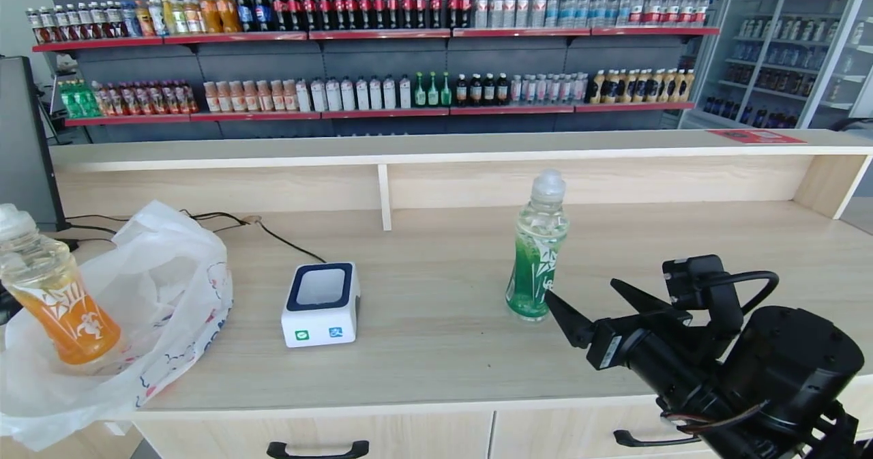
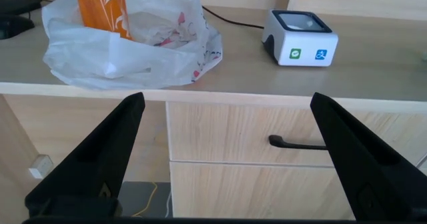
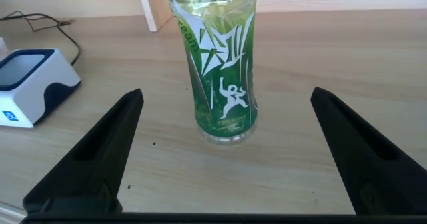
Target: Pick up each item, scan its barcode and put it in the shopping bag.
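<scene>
Shop shelves (image 1: pixel 382 36) packed with rows of drink bottles are seen at the back, with a glass-door fridge (image 1: pixel 777 56) at the far right; a light wooden counter (image 1: pixel 436 363) with a raised back ledge is spread across the foreground; drawers (image 2: pixel 240 127) with a black handle (image 2: pixel 297 143) are fitted under its front edge.

A white plastic shopping bag (image 1: pixel 177 275) is slumped at the counter's left end; an orange bottle (image 1: pixel 54 295) with a clear cap is stood inside it, tilted slightly, its upper part poking out of the opening. A small white scanner (image 1: pixel 320 302) with a dark-framed window is placed near the counter's middle, just right of the bag and apart from it; a thin black cable (image 1: pixel 286 241) is trailed behind it toward the bag.

A green bottle (image 1: pixel 537 254) is stood upright on the counter, well right of the scanner, touched by nothing.

The right gripper (image 1: pixel 580 288) is held just in front of the green bottle, low over the counter; its black fingers are spread wide apart, nothing is gripped, and the bottle is lined up with the gap between them in the right wrist view.

The left gripper (image 2: pixel 227 97) is held at about counter level, just off the front edge, with the bag and scanner ahead of it; its fingers are also spread wide and nothing is held.
</scene>
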Robot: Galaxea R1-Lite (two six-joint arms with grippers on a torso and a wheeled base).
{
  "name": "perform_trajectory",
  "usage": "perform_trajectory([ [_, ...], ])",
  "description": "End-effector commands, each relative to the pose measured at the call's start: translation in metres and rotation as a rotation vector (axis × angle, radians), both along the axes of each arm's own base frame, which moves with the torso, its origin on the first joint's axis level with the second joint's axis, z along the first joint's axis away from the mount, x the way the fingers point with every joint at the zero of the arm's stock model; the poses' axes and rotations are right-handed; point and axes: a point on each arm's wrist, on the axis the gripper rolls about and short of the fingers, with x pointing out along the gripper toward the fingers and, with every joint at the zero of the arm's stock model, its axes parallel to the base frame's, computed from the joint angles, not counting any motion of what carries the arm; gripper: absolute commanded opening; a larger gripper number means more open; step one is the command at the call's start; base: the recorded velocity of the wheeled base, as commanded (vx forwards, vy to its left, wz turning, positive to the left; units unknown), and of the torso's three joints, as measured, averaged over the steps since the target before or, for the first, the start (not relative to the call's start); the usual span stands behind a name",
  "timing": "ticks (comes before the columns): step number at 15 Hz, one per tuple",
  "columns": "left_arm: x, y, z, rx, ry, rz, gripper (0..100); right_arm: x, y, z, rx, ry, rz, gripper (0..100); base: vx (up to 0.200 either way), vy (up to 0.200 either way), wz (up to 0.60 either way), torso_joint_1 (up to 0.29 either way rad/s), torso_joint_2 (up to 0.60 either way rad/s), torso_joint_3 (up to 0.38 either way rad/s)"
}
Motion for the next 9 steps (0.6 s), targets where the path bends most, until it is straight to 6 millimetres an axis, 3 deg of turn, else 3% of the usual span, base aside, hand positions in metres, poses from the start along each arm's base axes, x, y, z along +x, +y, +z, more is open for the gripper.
perform_trajectory([
  [1, 0.000, 0.000, 0.000, 0.000, 0.000, 0.000, 100, 0.002, 0.002, 0.001, 0.006, -0.009, 0.000, 100, 0.000, 0.000, 0.00, 0.000, 0.00, 0.000],
  [9, 0.000, 0.000, 0.000, 0.000, -0.001, 0.000, 100, 0.028, 0.026, -0.011, 0.004, -0.006, 0.018, 100, 0.000, 0.000, 0.00, 0.000, 0.00, 0.000],
])
